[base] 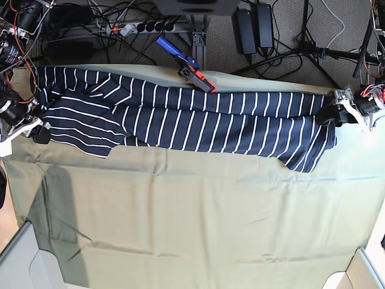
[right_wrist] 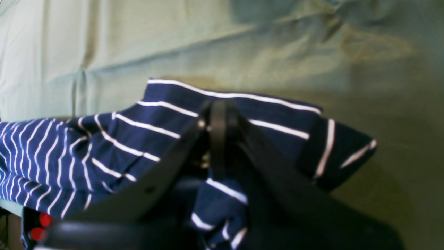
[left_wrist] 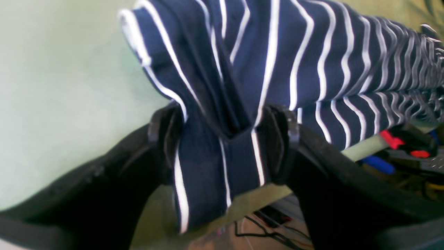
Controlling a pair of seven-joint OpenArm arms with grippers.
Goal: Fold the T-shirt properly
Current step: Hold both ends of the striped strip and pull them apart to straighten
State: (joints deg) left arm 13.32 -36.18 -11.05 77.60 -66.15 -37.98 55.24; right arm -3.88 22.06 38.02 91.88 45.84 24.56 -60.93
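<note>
We see left gripper (left_wrist: 222, 139) part open around the fabric and right gripper (right_wrist: 218, 139) clamped on the T-shirt (base: 180, 117), stretched over green cloth (base: 192, 217).

Right wrist view is pretty soft, and the right gripper (right_wrist: 218, 139) covers the middle of the T-shirt (right_wrist: 104, 146), but some of the pinched fabric can be seen. In the base view the frame's sides crop both arms.
</note>
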